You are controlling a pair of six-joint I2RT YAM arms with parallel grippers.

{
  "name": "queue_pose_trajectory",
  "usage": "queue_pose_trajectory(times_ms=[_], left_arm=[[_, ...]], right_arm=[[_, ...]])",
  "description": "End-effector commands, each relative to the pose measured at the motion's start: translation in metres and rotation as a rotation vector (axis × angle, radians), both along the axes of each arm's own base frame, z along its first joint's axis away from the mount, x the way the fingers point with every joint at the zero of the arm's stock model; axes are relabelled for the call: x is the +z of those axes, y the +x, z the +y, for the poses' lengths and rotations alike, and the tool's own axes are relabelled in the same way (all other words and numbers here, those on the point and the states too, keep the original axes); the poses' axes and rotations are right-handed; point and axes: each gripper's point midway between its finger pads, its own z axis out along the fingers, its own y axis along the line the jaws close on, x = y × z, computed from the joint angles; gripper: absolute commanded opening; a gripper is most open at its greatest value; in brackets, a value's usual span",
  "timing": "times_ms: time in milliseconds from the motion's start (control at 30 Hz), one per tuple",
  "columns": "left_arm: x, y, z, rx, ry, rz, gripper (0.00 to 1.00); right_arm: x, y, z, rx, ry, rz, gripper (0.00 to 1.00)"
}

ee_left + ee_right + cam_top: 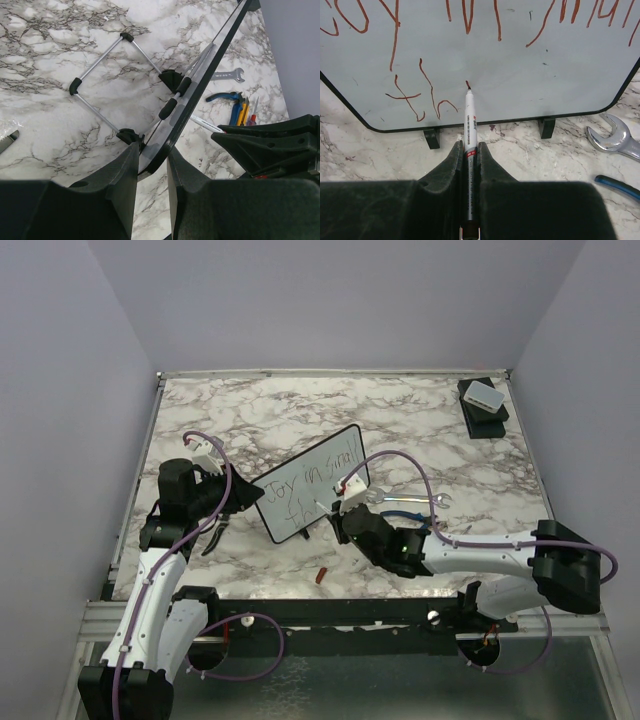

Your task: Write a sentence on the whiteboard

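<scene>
A small whiteboard with a thin black frame stands propped at a tilt on a marble-patterned bench, a little left of centre and in front of both robot arms.

The left pincer is clamped on the board's upper left corner, one finger on each side of the frame, bracing it. The wire stand behind the board is folded out onto the bench.

The right pincer is closed around a white marker, held pointing away from the wrist. Its tip touches the board face low down, just right of the last written strokes.

The sentence is partly written in thin reddish-brown ink. The top line runs the width of the board and, seen from above, reads "Joy in small". The second line has only begun: it seems to read "th", though the strokes are loose, and a short fresh mark sits at the marker tip.

Judging by this, the task is well past halfway. The rest of the last word is left to write, with room to its right. A wrench lies on the bench just right of the board.
</scene>
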Motion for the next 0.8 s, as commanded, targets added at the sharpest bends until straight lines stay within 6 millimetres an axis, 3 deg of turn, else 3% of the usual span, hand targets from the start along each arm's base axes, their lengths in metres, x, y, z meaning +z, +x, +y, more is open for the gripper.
queue_pose_trajectory(times_ms=[0, 300, 467, 767], left_arm=[[-0.001, -0.005, -0.002, -0.008, -0.002, 0.002, 0.29], [0.000, -0.005, -0.001, -0.006, -0.001, -0.002, 0.29], [0.000, -0.005, -0.002, -0.006, -0.001, -0.001, 0.29], [-0.001, -0.005, -0.002, -0.009, 0.000, 0.003, 0.29]], right_arm=[[0.011, 0.013, 0.003, -0.043, 0.021, -0.036, 0.01], [0.019, 0.001, -0.007, -0.003, 0.058, -0.027, 0.01], [0.005, -0.002, -0.017, -0.021, 0.028, 0.002, 0.01], [-0.010, -0.002, -0.012, -0.016, 0.004, 0.018, 0.01]])
